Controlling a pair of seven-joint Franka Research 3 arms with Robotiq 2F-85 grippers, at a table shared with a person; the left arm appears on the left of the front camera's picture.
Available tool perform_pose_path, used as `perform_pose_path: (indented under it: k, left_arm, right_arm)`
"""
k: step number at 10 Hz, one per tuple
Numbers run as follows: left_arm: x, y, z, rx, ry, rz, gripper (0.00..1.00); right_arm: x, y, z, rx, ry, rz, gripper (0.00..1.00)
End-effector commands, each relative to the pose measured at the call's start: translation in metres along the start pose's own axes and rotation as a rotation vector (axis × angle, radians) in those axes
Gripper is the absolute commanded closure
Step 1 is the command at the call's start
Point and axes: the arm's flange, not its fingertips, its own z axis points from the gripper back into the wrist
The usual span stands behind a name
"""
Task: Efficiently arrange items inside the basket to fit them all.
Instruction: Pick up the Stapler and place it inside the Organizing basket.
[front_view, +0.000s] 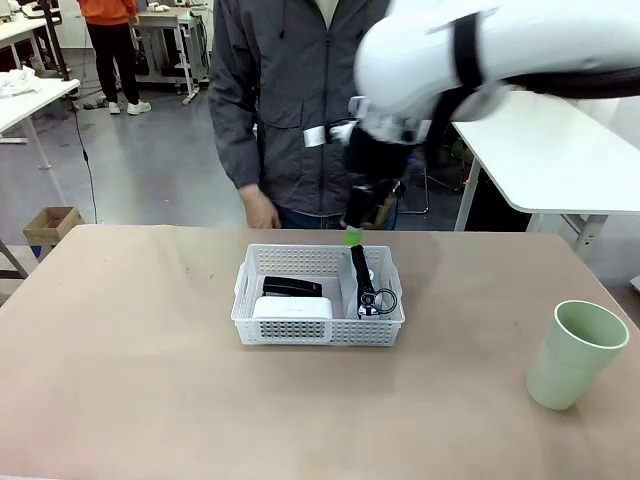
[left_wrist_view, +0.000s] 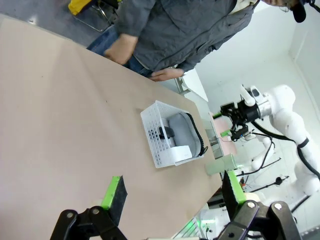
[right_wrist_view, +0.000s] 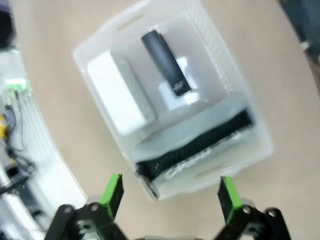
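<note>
Right wrist view: our right hand (right_wrist_view: 171, 185), open and empty above the basket (right_wrist_view: 215, 67), should take the green cup (front_view: 575, 355) by its rim.

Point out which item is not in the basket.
The pale green cup: it stands upright on the table, right of the basket, while the pouch, white box and stapler lie inside.

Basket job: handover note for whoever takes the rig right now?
Left gripper: open, empty, over bare table.
Right gripper: open, empty, above the basket.
In basket: pouch on edge along its right side, stapler and white box beside it.
Done: three items in.
Left to do: green cup stands on the table at the robot's right, outside the basket; likely goes in next.
</note>
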Motion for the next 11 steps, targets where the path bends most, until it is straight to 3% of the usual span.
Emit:
perform_pose_path:
  k: [1,3,6,8,9,10,11]
  left_arm:
    - [-0.001,-0.001,0.003,-0.008,0.010,-0.011,0.00]
    - [-0.001,-0.001,0.003,-0.008,0.010,-0.011,0.00]
    - [-0.001,-0.001,0.003,-0.008,0.010,-0.011,0.00]
    - [-0.001,-0.001,0.003,-0.008,0.010,-0.011,0.00]
    - [-0.001,-0.001,0.003,-0.008,0.010,-0.011,0.00]
    - [-0.001,-0.001,0.003,-0.008,0.010,-0.011,0.00]
    - [-0.001,-0.001,0.003,-0.008,0.010,-0.011,0.00]
  right_arm:
    - [-0.104,0.005,0.011,0.152,-0.185,-0.215,0.00]
    - [-0.178,0.007,0.021,0.320,-0.354,-0.417,0.00]
    - [-0.240,-0.001,0.007,0.501,-0.583,-0.612,0.00]
    - [-0.269,0.000,-0.010,0.487,-0.798,-0.694,0.00]
    - [-0.275,0.004,-0.010,0.434,-0.806,-0.697,0.00]
    - [-0.248,-0.027,0.023,0.529,-0.664,-0.703,0.00]
    - [-0.248,-0.027,0.023,0.529,-0.664,-0.703,0.00]
